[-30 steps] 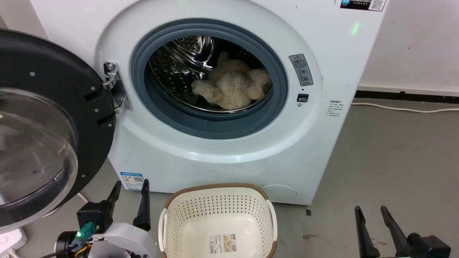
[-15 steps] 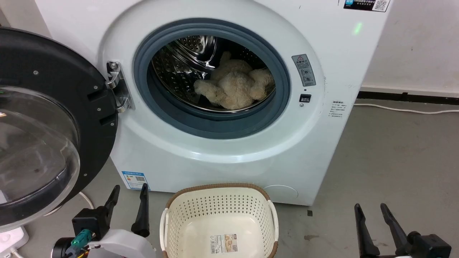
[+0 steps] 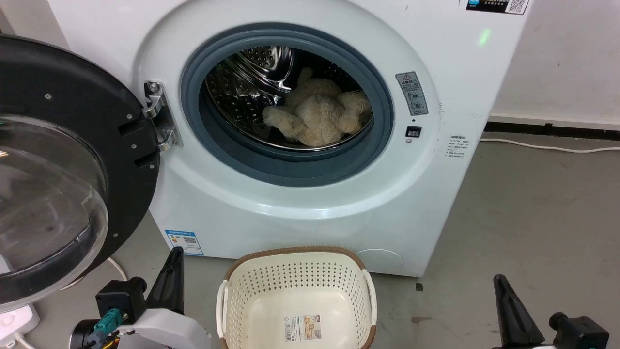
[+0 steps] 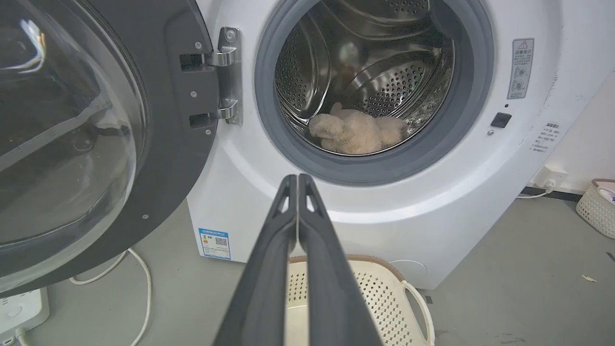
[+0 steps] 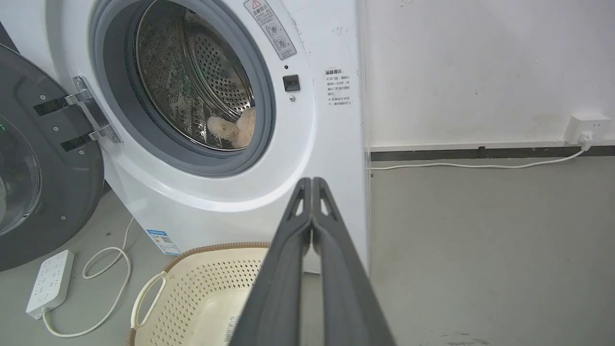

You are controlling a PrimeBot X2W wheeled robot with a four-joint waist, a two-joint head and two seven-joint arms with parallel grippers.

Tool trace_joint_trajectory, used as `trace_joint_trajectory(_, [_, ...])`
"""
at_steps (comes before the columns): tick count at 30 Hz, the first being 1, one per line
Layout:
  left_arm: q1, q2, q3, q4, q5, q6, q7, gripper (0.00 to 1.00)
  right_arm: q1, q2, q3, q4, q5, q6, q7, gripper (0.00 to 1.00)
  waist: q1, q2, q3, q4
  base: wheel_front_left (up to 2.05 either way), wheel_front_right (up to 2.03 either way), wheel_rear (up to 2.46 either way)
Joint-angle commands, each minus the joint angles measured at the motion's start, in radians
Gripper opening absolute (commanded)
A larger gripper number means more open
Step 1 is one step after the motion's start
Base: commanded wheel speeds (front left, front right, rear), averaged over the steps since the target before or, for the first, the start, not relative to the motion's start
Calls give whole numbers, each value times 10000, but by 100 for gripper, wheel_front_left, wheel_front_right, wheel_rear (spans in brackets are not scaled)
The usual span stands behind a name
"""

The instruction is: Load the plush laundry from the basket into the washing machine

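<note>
Wrapping up: fluffy beige-tan plush toy (image 3: 317, 114) lying inside white front-loading washing machine (image 3: 300, 213), cream perforated plastic basket (image 3: 295, 281) empty, left pincer (image 4: 298, 178) and right pincer (image 5: 312, 181) both pinched together, empty, best parked low, clear of black-rimmed round door (image 3: 97, 97).

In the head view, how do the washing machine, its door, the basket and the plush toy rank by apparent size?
1. washing machine
2. door, nearer the camera and cut off at the left edge
3. basket, cut off at the bottom edge
4. plush toy, farthest away
</note>
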Motion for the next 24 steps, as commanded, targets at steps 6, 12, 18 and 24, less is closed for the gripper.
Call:
trace_joint_trajectory(6, [9,-117,112,-28,210,-74,62,0,-46,0,12,-68,-95,0,121,0,0,0,10,-18,0,0,0])
trace_joint_trajectory(12, [17,-235,225,-57,423,-150,125,0,-93,0,21,-137,-192,-1,244,0,0,0,21,-37,0,0,0])
trace_joint_trajectory(18, [26,-355,339,-86,637,-226,189,0,-140,-1,31,-206,-290,-1,367,0,0,0,31,-56,0,0,0])
trace_joint_trajectory(24, [35,-474,453,-115,851,-302,252,0,-188,-1,41,-275,-388,-1,490,0,0,0,42,-75,0,0,0])
